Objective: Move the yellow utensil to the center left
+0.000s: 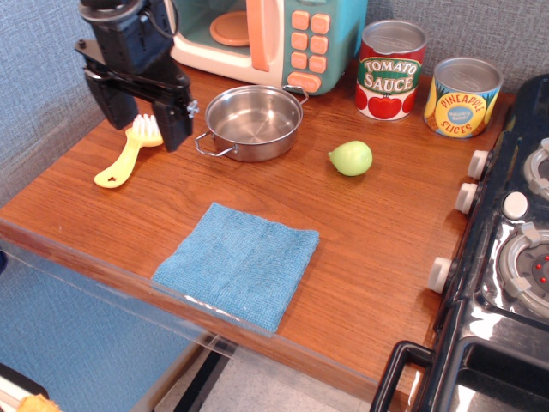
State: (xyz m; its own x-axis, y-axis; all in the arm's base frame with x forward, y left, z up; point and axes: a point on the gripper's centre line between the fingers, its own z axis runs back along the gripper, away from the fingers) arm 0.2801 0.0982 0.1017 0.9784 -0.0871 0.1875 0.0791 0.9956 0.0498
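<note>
The yellow utensil [127, 156] is a small yellow toy brush with white bristles. It lies flat on the wooden counter at the left side, head toward the back, handle end toward the front left. My gripper [147, 116] hangs above the brush head, lifted clear of it. Its two black fingers [177, 118] stand wide apart and hold nothing. The brush head shows between the fingers from this view.
A steel pot [252, 121] stands just right of the gripper. A toy microwave [266, 34] is behind it. A green pear-like fruit [351, 158], two cans [390, 69] and a blue cloth [238, 262] share the counter. A toy stove [515, 257] is at the right.
</note>
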